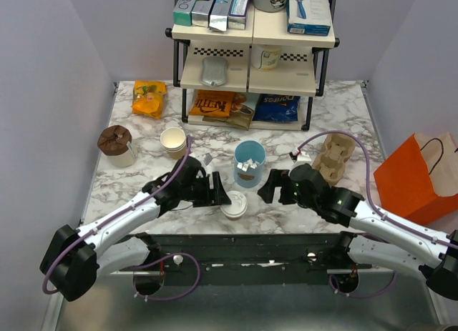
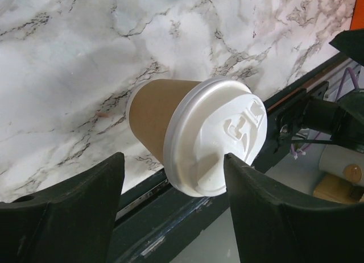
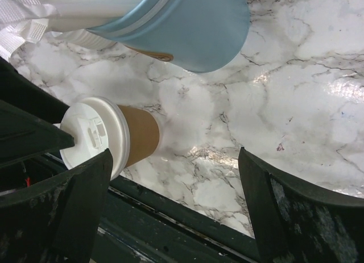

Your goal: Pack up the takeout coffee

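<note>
The takeout coffee (image 1: 234, 204), a short tan paper cup with a white lid, stands upright near the table's front edge. My left gripper (image 1: 219, 193) is at its left side and open. In the left wrist view the coffee (image 2: 149, 116) has the lower rim of its lid (image 2: 216, 135) between the two fingers of the left gripper (image 2: 173, 157); the right fingertip (image 2: 232, 162) is at the rim and the left one stands apart. My right gripper (image 1: 271, 186) is open to the cup's right. In the right wrist view the coffee (image 3: 139, 135) sits beside the left finger of the right gripper (image 3: 174, 152), with bare marble between the fingers.
A taller light-blue cup (image 1: 250, 163) with white packets stands just behind the coffee. A cardboard cup carrier (image 1: 335, 156) lies to the right, and an orange paper bag (image 1: 418, 177) stands past the table's right edge. An open paper cup (image 1: 174, 141), a brown-topped cup (image 1: 117, 145) and a snack shelf (image 1: 252, 38) are behind.
</note>
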`<state>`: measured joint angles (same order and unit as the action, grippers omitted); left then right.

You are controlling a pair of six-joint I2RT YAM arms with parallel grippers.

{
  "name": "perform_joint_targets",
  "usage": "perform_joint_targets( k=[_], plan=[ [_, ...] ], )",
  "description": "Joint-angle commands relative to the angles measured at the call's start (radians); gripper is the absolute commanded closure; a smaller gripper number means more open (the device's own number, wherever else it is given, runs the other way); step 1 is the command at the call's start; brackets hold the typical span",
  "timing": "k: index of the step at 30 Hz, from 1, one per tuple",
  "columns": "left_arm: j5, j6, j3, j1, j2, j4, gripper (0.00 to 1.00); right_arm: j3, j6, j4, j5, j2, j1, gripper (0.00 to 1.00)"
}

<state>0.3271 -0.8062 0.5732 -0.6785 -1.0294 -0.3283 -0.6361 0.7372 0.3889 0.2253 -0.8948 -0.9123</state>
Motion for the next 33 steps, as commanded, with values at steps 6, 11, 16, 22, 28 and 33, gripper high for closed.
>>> perform_joint_targets(
  k=[6, 11, 16, 22, 28, 33],
  plan=[
    [0.089, -0.1, -0.015, -0.046, -0.122, 0.222, 0.41, 0.041, -0.033, -0.044, -0.061, 0.04, 0.006, 0.01],
    [-0.002, -0.146, 0.042, -0.098, -0.216, 0.276, 0.45, 0.052, -0.032, -0.05, -0.104, 0.046, 0.009, 0.01],
    [-0.02, -0.172, 0.099, -0.135, -0.31, 0.322, 0.47, 0.056, 0.011, -0.07, -0.162, -0.024, 0.023, 0.04],
    [0.003, -0.186, 0.111, -0.154, -0.37, 0.383, 0.44, 0.059, 0.037, -0.099, -0.218, -0.111, 0.062, 0.15],
    [-0.058, -0.169, 0.109, -0.158, -0.314, 0.332, 0.27, 0.072, 0.064, -0.096, -0.218, -0.122, 0.088, 0.38],
    [-0.108, -0.134, 0.106, -0.158, -0.216, 0.244, 0.1, 0.09, 0.087, -0.091, -0.205, -0.104, 0.104, 0.54]
  ],
)
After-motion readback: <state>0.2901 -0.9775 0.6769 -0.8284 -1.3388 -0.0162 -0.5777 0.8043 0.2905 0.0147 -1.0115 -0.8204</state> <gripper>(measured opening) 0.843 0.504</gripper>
